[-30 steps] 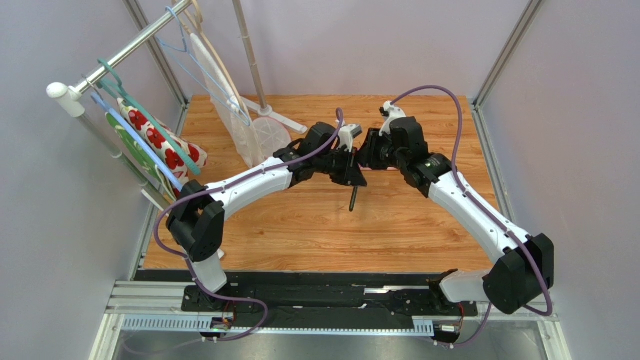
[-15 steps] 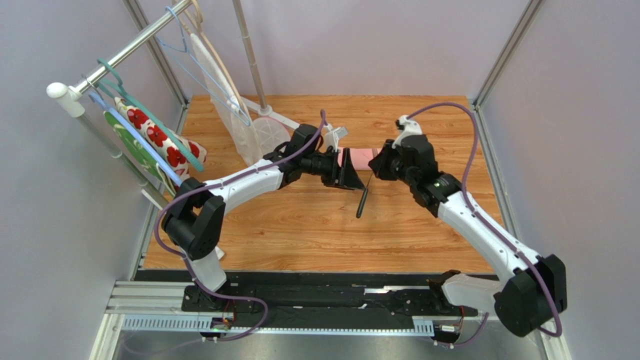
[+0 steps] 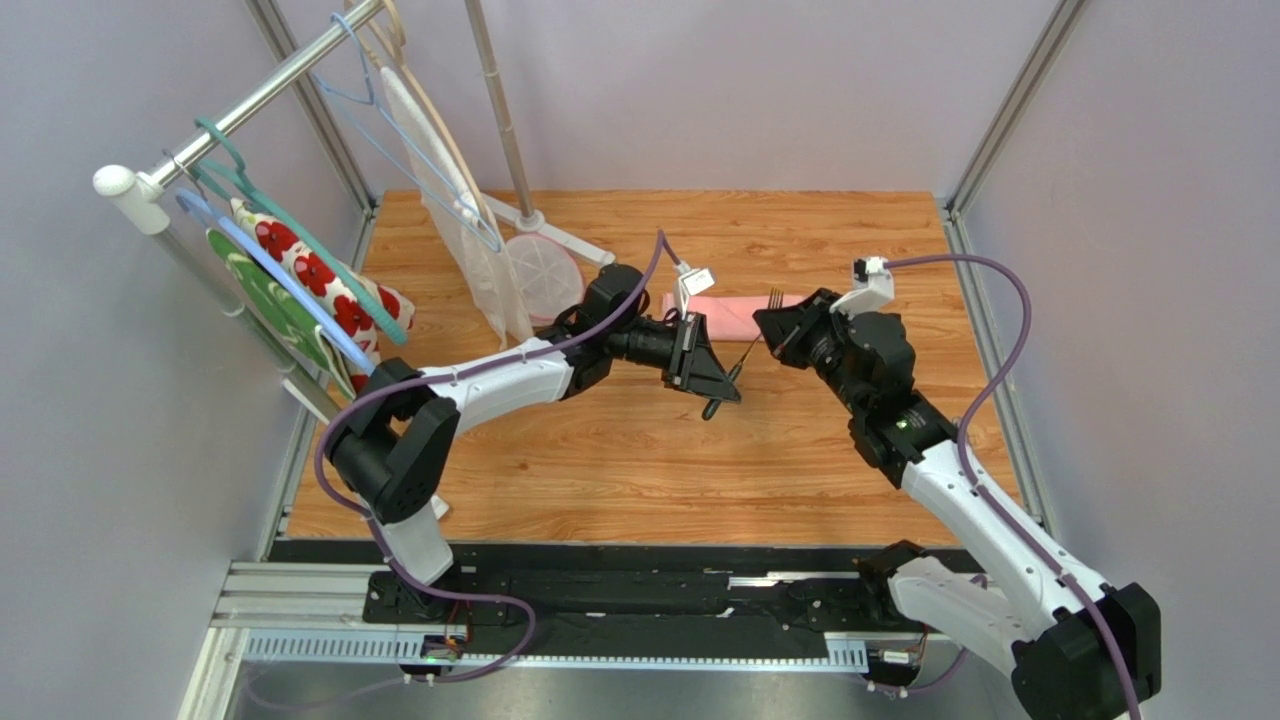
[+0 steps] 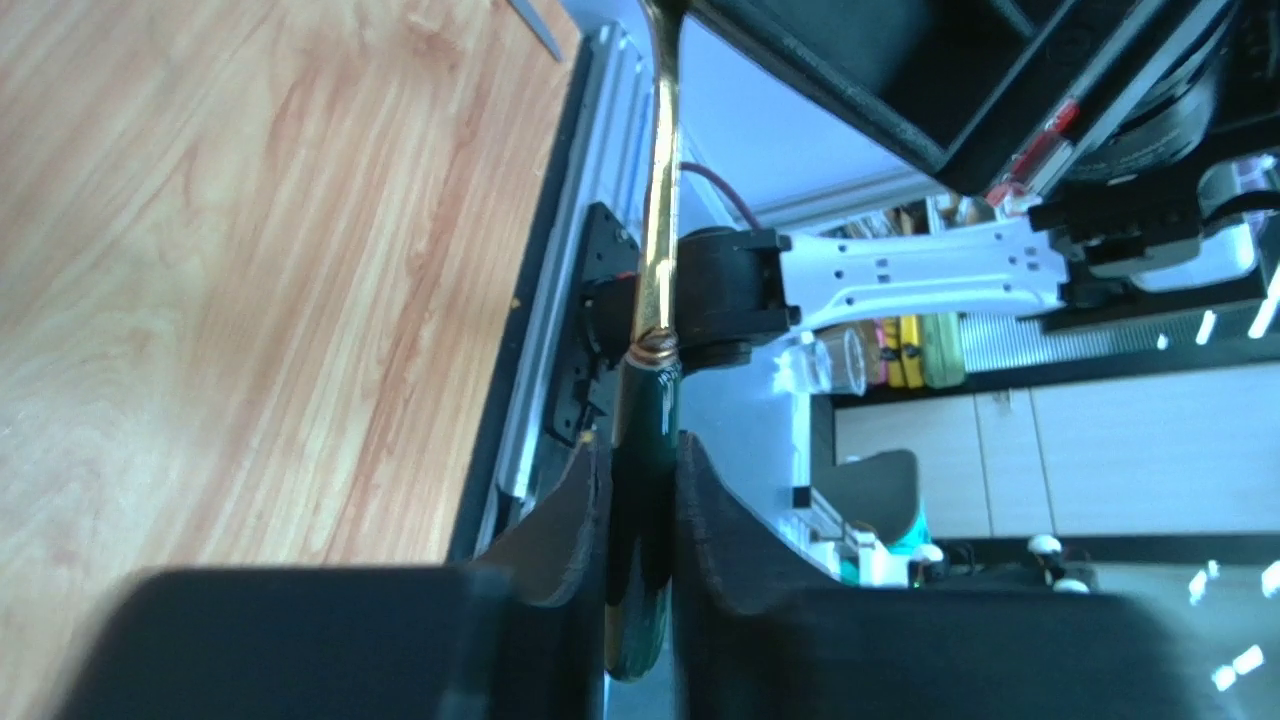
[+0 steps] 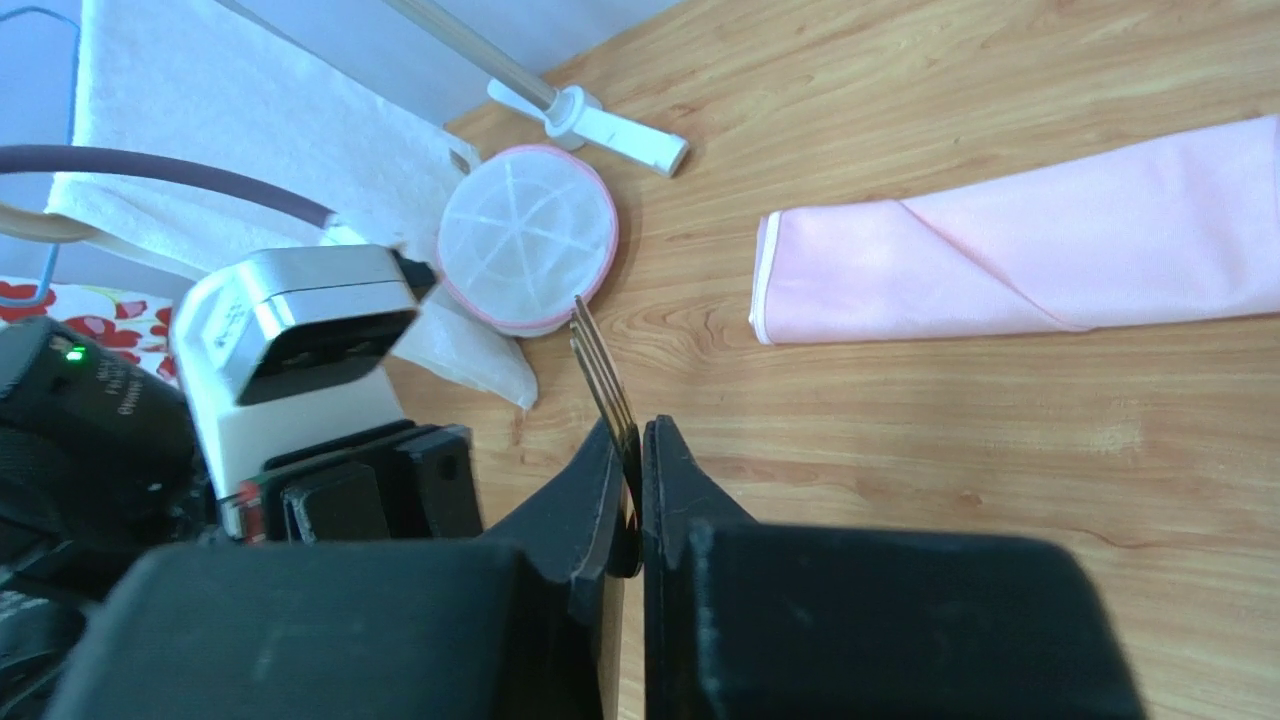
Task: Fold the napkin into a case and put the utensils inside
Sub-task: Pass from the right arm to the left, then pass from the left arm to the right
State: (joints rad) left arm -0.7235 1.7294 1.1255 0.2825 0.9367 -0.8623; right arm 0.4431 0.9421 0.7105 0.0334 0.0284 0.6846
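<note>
The pink napkin lies folded as a narrow flat case (image 3: 730,314) on the wooden table (image 3: 601,450), between the two grippers; it also shows in the right wrist view (image 5: 1037,240). My left gripper (image 3: 718,387) is shut on the dark green handle (image 4: 643,435) of a yellowish utensil (image 4: 658,180), held above the table just in front of the case. My right gripper (image 3: 784,327) is shut on the head end of the same utensil, a fork (image 5: 594,353), with its tines (image 3: 775,297) sticking out beyond the jaws, at the case's right end. No other utensils are in view.
A clothes rail (image 3: 226,128) at the left holds hangers with a red-flowered white cloth (image 3: 316,278) and a green cloth (image 3: 259,297). A white mesh bag (image 3: 466,225), a round pink-rimmed pad (image 3: 544,273) and a pole stand (image 3: 504,105) stand at the back left.
The two grippers have drawn apart. The right arm pulled back to the right with the fork, the left moved slightly toward the table's front edge with the handle, and the pink case came into view.
</note>
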